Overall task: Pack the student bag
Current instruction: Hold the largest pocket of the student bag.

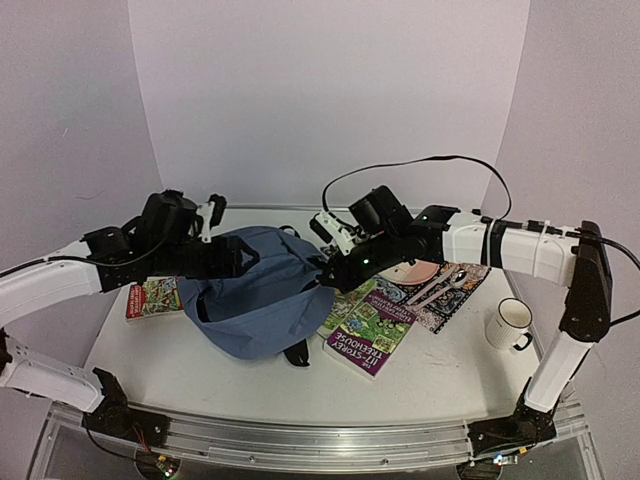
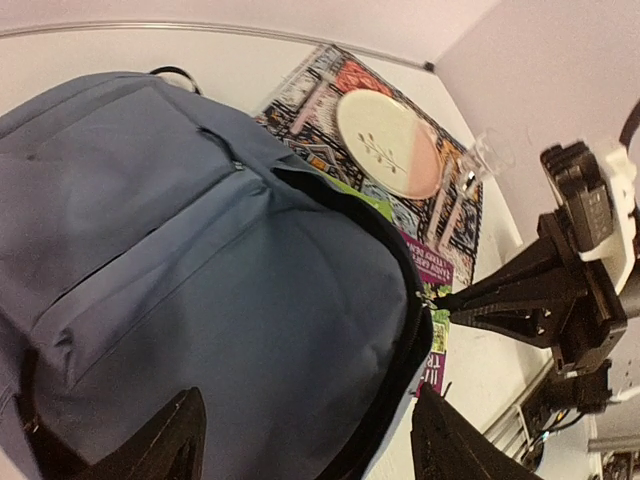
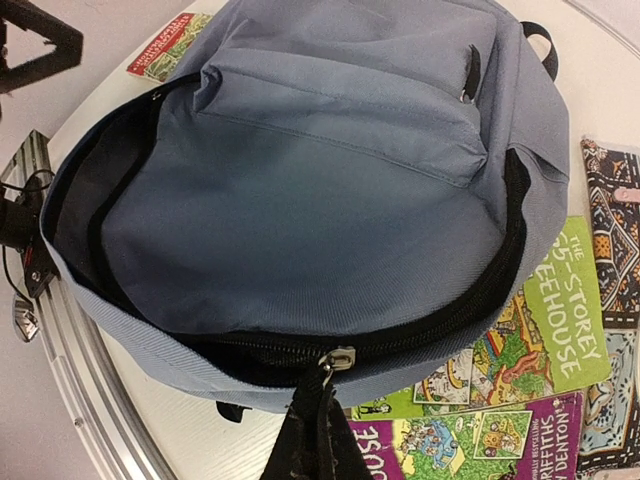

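a white table (image 1: pixel 440 375) seen from above, with a large grey-blue student bag (image 1: pixel 260 295) lying slumped at its middle left, between the two arms. the bag's main zip is undone and the mouth gapes dark along one edge. the right gripper (image 3: pixel 322 395) has its fingers pressed together on the metal zipper pull (image 3: pixel 340 358) at the bag's right side. the left gripper (image 2: pixel 305 445) hovers over the bag's left part with its two black fingers spread wide apart and nothing between them but the fabric below. the left arm crosses above a small colourful book (image 1: pixel 150 298) at the table's left, hiding part of it. on the right, a green and purple treehouse book (image 1: pixel 368 325) lies flat just beside the bag, one corner tucked under the bag's edge. beyond it sits a black-and-white patterned mat (image 1: pixel 445 315) carrying a cream and pink plate (image 2: pixel 385 145) and some pale cutlery (image 1: pixel 440 288); the right arm stretches over this mat. a white mug (image 1: pixel 510 325) stands upright near the table's right edge, well apart from the bag. a black cable (image 1: pixel 420 162) loops above the right arm.
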